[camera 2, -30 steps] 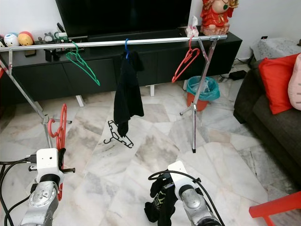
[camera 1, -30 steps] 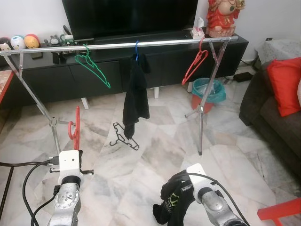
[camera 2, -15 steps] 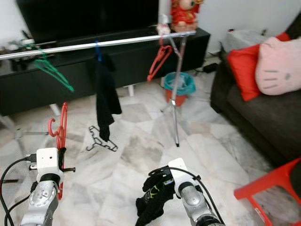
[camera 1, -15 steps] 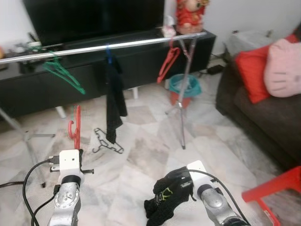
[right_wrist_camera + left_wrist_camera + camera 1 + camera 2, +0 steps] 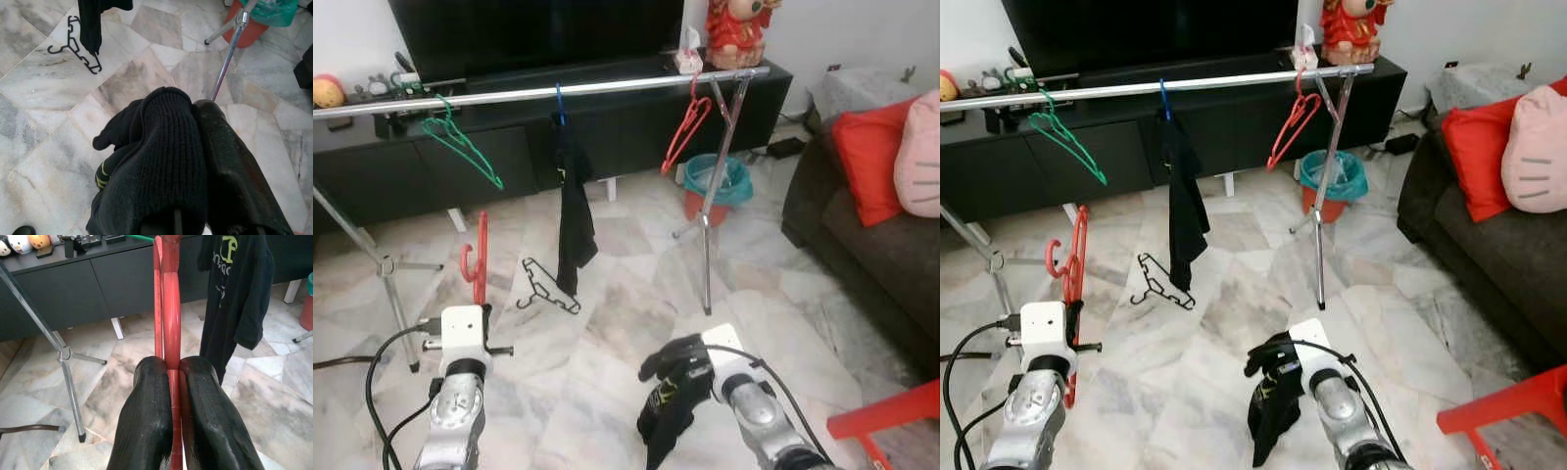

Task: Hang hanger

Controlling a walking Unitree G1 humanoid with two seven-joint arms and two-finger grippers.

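Here, the left claw [image 5: 168, 377] grips a red hanger [image 5: 481, 257] upright, short of the rail [image 5: 538, 92]; the right claw [image 5: 195, 161] is clamped on a black garment [image 5: 671, 397] (likely dressed first). The hook should clear the rail before lowering.

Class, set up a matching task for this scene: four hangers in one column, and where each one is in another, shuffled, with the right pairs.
Things:
1. green hanger
2. blue hanger
3. black hanger
4. red hanger

Places:
A. lying on the floor
B. gripped in the left gripper
C. bare on the rail
D. on the rail, carrying a black shirt

Pairs: 1-C, 2-D, 3-A, 4-B
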